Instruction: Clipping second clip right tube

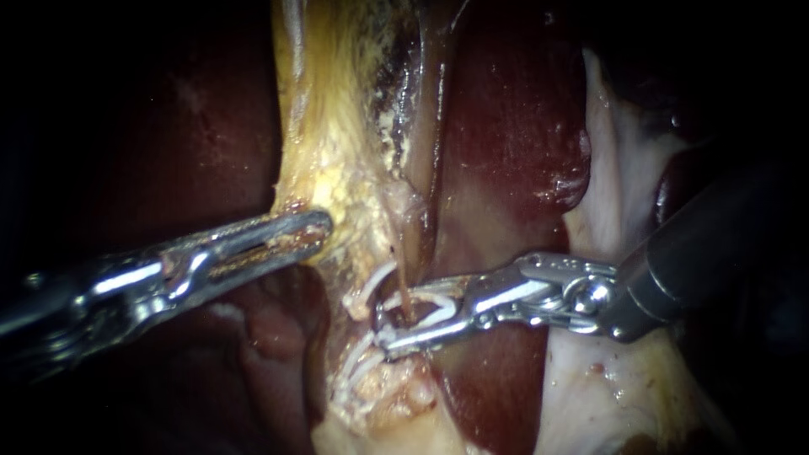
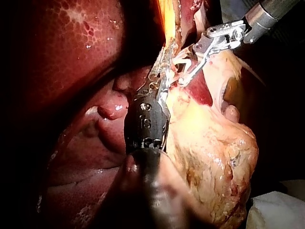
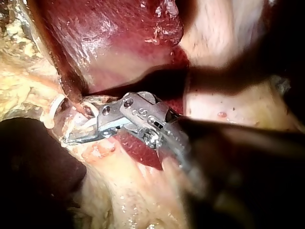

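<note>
The thin brown tube (image 1: 406, 291) runs lengthwise down from the yellow tissue (image 1: 337, 168), beside the dark liver (image 1: 506, 126). The right instrument (image 1: 386, 320) straddles the tube, its pincer wide open and holding a white clip (image 1: 434, 313). The clip lies crosswise to the tube, its open end pointing away from the shaft. Well off the tube, the left instrument (image 1: 316, 227) has its pincer closed on the yellow tissue.

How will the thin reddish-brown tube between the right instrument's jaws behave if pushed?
Probably floppy: the thin reddish-brown tube is a narrow wet strand. Likely slippery, as it glistens. Perhaps easily torn: it looks far thinner than the jaws of the right instrument, which hold an open white clip around it.
</note>
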Tool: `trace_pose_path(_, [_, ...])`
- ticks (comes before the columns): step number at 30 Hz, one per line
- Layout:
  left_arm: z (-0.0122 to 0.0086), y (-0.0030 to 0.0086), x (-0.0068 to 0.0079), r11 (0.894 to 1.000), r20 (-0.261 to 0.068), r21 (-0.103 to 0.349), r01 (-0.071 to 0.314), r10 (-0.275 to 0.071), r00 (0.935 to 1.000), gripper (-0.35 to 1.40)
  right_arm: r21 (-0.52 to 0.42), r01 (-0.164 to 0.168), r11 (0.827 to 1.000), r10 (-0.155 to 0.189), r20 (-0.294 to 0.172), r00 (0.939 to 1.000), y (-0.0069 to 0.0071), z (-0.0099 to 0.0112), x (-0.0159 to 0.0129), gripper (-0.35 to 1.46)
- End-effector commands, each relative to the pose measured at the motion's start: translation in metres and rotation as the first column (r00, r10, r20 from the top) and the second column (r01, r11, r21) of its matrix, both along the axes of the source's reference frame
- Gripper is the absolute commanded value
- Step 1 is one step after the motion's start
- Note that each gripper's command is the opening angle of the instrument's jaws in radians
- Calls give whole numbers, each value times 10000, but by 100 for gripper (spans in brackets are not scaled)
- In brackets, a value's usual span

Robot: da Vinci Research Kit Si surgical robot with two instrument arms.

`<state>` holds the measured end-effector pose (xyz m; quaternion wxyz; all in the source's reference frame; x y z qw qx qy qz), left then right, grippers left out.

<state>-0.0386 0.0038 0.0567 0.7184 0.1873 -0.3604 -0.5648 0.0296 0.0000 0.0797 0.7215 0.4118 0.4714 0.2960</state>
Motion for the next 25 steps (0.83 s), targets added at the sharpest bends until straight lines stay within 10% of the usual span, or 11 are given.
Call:
trace_pose_path(1, [1, 0, 0, 10000, -1, -1, -3, 3, 10000, -35, 12, -12, 10000, 12, 7, 10000, 0, -1, 0, 46])
trace_pose_path(5, [1, 0, 0, 10000, -1, -1, -3, 3, 10000, -35, 52, 27, 10000, -27, -20, 10000, 4, -4, -6, -35])
trace_pose_path(25, [1, 0, 0, 10000, 1, 0, -5, 5, 10000, -35, 198, -77, 9998, 75, 97, 9999, 7, -5, -10, -35])
